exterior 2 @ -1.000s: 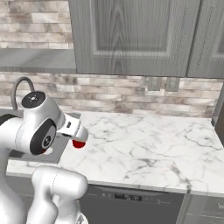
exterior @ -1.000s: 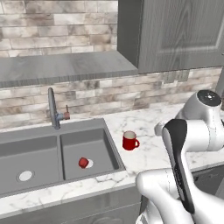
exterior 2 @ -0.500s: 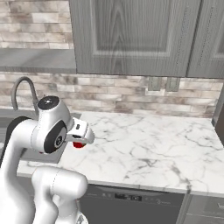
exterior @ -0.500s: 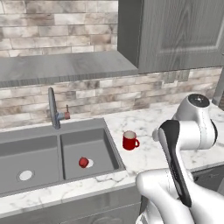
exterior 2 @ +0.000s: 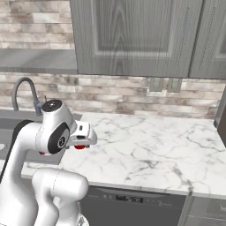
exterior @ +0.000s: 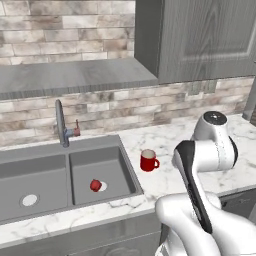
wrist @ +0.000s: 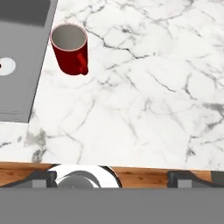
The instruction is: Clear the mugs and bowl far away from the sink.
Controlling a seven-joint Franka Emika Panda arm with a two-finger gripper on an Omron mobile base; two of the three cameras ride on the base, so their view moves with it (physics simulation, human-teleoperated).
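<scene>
The bright red mug [wrist: 69, 49] stands upright at upper left of the hand view, beside the sink [wrist: 19, 57]. It seems rigid, light, glossy; better to grip its rim wall. Gripper [wrist: 111, 178] jaws are wide apart, empty

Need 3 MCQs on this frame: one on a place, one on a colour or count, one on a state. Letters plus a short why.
1. Where does the bright red mug stand?
A. in the left basin
B. on the marble counter just right of the sink
C. on the shelf above the tap

2. How many basins does the sink have?
A. one
B. two
C. three

3. How is the mug on the counter posed?
A. upright, mouth up
B. on its side
C. upside down

Answers:
1 B: left base view shows it on the counter beside the sink's right rim.
2 B: a divider splits it into two basins, the right one holding a small dark red thing.
3 A: hand view looks down into its open pale inside, handle at the side.
</scene>
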